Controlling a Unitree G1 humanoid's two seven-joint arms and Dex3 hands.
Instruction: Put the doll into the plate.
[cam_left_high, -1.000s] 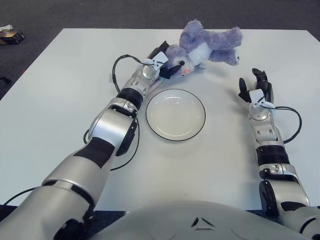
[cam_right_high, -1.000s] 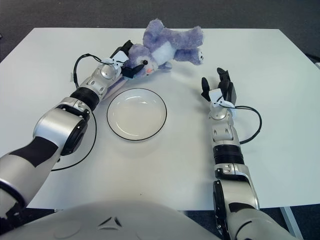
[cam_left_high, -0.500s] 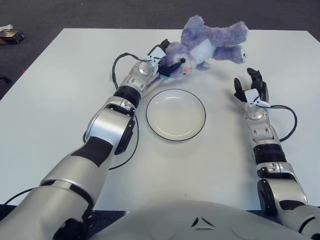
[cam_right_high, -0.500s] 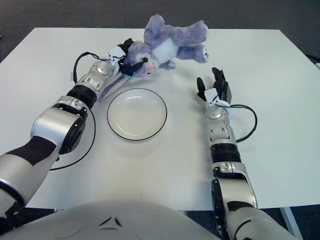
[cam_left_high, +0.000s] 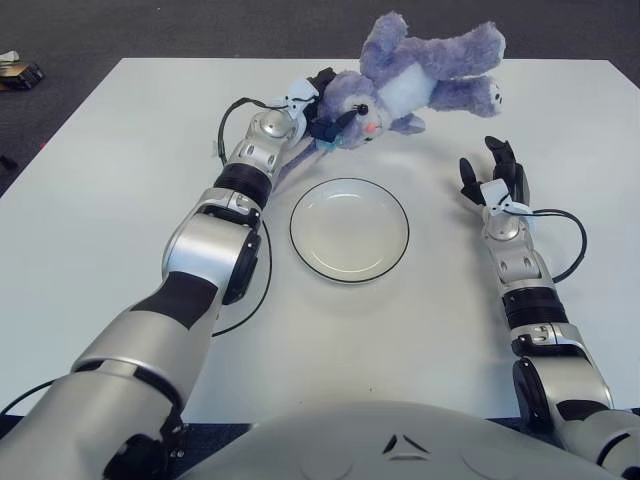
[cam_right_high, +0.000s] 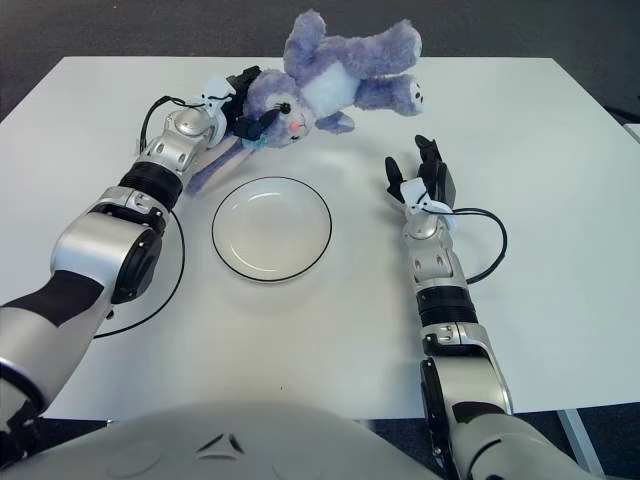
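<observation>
A purple plush doll (cam_left_high: 410, 80) with a white belly hangs above the table's far side, its head held by my left hand (cam_left_high: 318, 112), whose fingers are curled around it. The doll's body and legs stretch to the right, and a long ear dangles toward the table. A white plate (cam_left_high: 349, 229) with a dark rim lies on the table, below and in front of the doll. My right hand (cam_left_high: 491, 179) shows to the right of the plate, fingers spread and holding nothing.
The white table (cam_left_high: 120, 200) ends at dark carpet on all sides. A black cable (cam_left_high: 236, 125) loops along my left forearm, and another cable (cam_left_high: 566, 245) trails by my right wrist. A small object (cam_left_high: 18, 70) lies on the floor at far left.
My left hand has raised the doll it was already holding slightly higher. My right hand has shifted slightly left, toward the plate.
</observation>
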